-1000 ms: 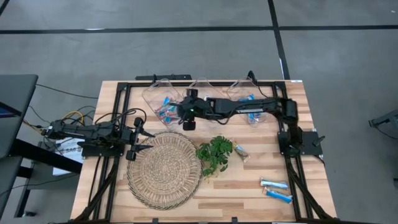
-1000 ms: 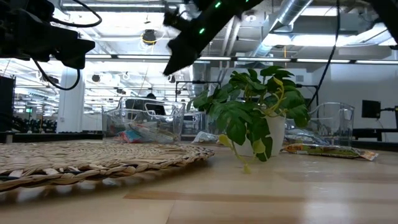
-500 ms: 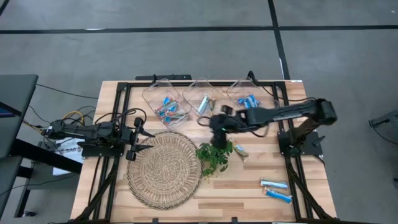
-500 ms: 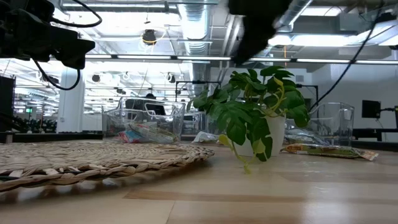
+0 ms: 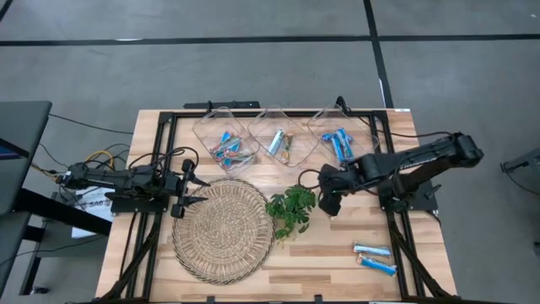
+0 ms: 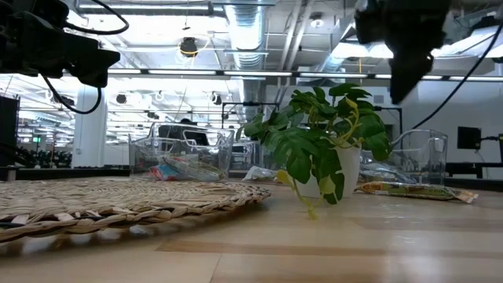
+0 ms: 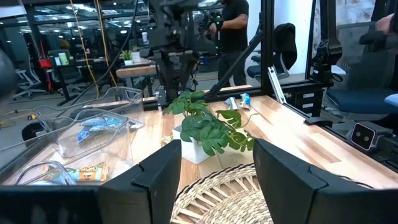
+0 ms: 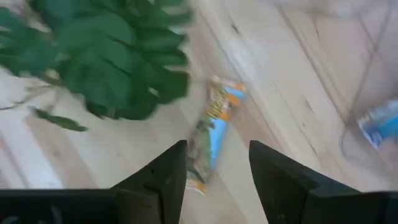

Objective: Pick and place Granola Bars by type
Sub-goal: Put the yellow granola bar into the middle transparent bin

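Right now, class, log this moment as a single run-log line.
right gripper: open, above multicoloured wrapped bar beside green leafy plant | left gripper: open, waiting by round woven mat

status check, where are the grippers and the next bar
Right gripper open, empty, over the multicoloured bar beside the plant. Left gripper open, waiting at the mat edge. Plant leaves close by the bar.

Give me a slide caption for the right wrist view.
Right hand, fingers open, above a multicoloured granola bar lying on the wooden table beside the leafy plant.
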Robot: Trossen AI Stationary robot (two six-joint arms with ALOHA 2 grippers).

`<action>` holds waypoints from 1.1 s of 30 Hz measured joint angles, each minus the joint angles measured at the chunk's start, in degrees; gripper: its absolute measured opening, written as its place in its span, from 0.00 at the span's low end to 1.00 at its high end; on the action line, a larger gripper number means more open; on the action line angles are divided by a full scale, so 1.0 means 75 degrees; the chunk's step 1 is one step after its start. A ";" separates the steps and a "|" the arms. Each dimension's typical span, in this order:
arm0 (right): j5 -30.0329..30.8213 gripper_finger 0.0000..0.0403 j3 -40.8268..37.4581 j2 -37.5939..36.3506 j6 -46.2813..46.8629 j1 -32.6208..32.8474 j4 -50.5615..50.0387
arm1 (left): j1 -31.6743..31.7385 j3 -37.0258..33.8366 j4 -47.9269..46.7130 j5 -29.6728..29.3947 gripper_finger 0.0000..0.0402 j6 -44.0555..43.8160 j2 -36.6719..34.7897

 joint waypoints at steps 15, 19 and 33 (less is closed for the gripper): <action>-0.0165 0.44 -0.1867 0.0001 0.0770 -0.0089 0.1624 | 0.0000 0.0000 0.0000 -0.0003 0.48 0.0000 0.0000; -0.0315 0.51 -0.2089 0.0001 0.0802 0.0028 0.2044 | 0.0000 0.0001 0.0000 -0.0003 0.48 0.0000 0.0000; -0.0320 0.62 -0.2346 0.1013 0.0964 0.0104 0.2803 | 0.0000 0.0001 0.0000 -0.0008 0.48 0.0000 0.0002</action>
